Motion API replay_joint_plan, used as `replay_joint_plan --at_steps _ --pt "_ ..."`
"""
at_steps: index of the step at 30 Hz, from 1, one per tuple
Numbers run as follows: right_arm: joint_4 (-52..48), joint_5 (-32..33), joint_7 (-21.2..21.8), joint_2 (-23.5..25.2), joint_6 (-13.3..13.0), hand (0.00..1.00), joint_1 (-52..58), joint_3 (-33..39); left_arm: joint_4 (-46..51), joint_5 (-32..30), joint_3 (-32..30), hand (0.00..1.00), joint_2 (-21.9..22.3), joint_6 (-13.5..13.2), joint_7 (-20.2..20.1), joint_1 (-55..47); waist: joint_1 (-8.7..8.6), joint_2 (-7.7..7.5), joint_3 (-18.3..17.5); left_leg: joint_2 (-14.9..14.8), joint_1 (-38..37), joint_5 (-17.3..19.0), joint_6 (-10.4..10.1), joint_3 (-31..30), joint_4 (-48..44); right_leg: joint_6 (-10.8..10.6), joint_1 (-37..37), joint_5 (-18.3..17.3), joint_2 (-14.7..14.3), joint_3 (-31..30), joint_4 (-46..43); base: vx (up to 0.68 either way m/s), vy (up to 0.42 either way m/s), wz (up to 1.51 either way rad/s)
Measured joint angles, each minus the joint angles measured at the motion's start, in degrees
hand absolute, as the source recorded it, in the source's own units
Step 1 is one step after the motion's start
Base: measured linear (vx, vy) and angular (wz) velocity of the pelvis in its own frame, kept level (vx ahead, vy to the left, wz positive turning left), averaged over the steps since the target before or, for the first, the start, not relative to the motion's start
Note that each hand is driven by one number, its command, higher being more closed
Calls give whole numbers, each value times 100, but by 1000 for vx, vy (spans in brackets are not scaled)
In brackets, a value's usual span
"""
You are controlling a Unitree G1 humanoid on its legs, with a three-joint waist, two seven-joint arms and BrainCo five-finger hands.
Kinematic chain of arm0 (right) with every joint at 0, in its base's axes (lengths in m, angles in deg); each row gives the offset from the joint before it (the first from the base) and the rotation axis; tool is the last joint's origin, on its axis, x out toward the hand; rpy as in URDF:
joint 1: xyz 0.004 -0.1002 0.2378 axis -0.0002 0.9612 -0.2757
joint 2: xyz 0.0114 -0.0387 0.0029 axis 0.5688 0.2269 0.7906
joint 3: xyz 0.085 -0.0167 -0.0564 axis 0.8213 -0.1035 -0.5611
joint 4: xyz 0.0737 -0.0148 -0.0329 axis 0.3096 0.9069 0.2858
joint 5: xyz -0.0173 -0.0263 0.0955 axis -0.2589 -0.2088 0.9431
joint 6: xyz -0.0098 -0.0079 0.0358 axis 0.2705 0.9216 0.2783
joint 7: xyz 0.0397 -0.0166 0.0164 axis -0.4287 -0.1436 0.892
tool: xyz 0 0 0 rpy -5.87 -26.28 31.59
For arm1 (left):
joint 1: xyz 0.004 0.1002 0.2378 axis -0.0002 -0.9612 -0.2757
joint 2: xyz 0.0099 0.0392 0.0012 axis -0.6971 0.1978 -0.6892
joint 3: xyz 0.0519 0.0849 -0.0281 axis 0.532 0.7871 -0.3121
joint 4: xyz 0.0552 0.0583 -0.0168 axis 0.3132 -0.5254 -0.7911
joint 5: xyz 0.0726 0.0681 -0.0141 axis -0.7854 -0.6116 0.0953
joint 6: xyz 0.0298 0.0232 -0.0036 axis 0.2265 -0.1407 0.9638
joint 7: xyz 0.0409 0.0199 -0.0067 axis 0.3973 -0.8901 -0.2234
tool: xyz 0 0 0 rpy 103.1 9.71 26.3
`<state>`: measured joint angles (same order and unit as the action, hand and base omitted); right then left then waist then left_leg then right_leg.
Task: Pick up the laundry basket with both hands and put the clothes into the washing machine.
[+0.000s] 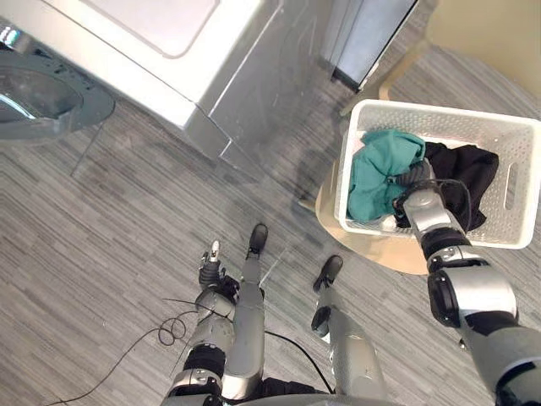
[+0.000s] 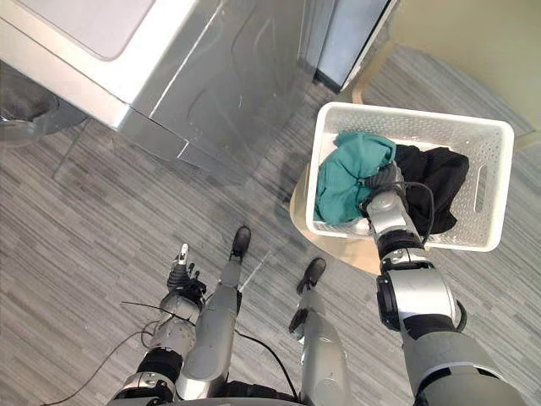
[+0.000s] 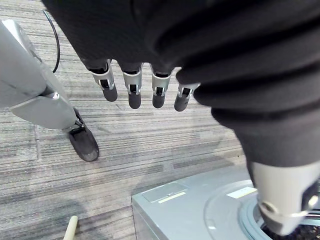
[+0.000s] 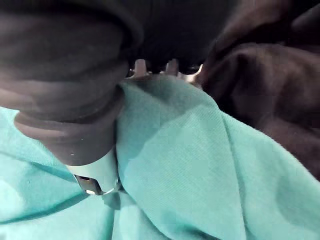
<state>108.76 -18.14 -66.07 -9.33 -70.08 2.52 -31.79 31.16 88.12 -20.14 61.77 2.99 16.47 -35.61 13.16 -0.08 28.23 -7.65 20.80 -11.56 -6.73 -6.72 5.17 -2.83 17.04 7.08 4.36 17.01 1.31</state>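
A white laundry basket stands on a wooden chair at the right. A teal garment and a black garment lie in it. My right hand reaches down into the basket between the two. In the right wrist view its thumb presses on the teal garment and its fingers curl behind a fold of that cloth. My left hand hangs low over the floor, far from the basket, its fingers straight and holding nothing.
The grey washing machine stands at the upper left, its round door swung open to the left. A dark panel and a pale wooden leg are behind the basket. Striped grey floor lies between machine and chair.
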Motion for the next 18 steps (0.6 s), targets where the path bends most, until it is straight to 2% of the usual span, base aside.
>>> replay_joint_plan --at_steps 1,4,5,9,11,12,14,16,18 --pt "-264 52 -45 0 8 100 171 228 139 -101 60 0 -20 6 0 -122 -15 3 -2 3 -124 1 1 10 7 -2 -114 -2 3 -7 -5 -15 14 3" --pt "-997 61 -206 -12 24 100 544 607 681 -455 171 0 -130 24 4 -592 -210 11 -49 57 -445 23 22 26 10 -35 -424 -41 34 -4 -42 -20 26 5" --pt "-1320 63 -292 -14 18 100 683 717 863 -650 235 0 -193 24 2 -798 -297 19 -155 70 -506 41 41 67 11 -93 -472 -83 53 -18 -57 -32 44 -2" --pt "-2552 73 -537 113 21 100 1585 1141 1619 -1076 245 0 -243 66 -3 -1366 -331 25 -759 76 -736 172 83 198 20 -129 -650 -110 92 -126 -44 17 20 -10" --pt "-2965 61 -619 252 21 100 1908 1243 1921 -1208 174 0 -262 78 -5 -1506 -350 18 -930 79 -841 209 98 214 20 -144 -767 -128 97 -132 -15 54 0 -2" --pt "-3454 36 -686 463 20 100 2309 1311 2330 -1345 -44 0 -270 105 3 -1659 -395 10 -1203 78 -916 248 102 224 20 -162 -843 -164 97 -132 -2 75 -1 2" --pt "-3969 31 -710 734 18 100 2677 1322 2767 -1487 -414 0 -268 113 28 -1775 -467 16 -1393 107 -1035 280 102 229 25 -156 -972 -213 94 -112 2 70 4 0" --pt "-4531 0 -706 1087 -4 100 3099 1406 3474 -1932 -972 0 -277 115 176 -1853 -532 26 -1618 95 -1263 351 99 296 26 -140 -1153 -259 85 -137 -2 74 0 -9" --pt "-4820 -28 -683 1195 -14 100 3286 1405 4123 -2218 -1171 0 -292 113 261 -1901 -596 33 -1748 96 -1385 365 98 316 26 -127 -1280 -274 87 -145 6 58 -8 -5"
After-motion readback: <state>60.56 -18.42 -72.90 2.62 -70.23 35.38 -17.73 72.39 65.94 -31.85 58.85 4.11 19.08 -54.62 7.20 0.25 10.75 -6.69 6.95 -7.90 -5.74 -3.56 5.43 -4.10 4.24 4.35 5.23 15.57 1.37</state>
